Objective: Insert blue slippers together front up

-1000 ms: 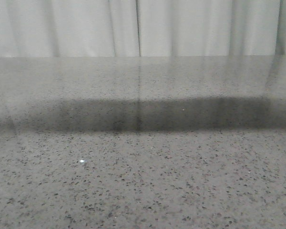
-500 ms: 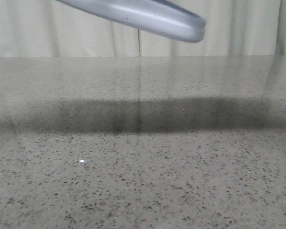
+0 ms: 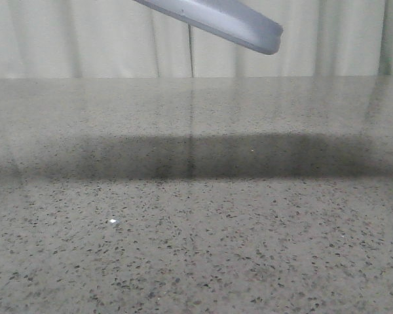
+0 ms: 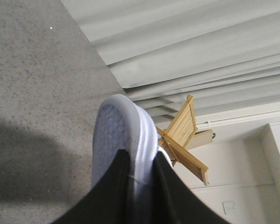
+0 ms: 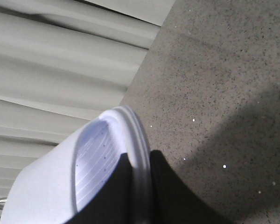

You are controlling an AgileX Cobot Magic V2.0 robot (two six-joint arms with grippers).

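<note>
One pale blue slipper shows in the front view as a slanted sole edge at the top, held high above the grey speckled table. No gripper shows in that view. In the left wrist view my left gripper is shut on the edge of a blue slipper, its textured sole facing the table. In the right wrist view my right gripper is shut on the rim of the other blue slipper, its ribbed footbed in sight.
A pale curtain hangs behind the table's far edge. A wooden folding rack stands beyond the left slipper in the left wrist view. A broad shadow lies across the tabletop.
A second ago the front view held no slipper. A slipper came in at the top half a second ago and has since risen a little and tilted steeper.
</note>
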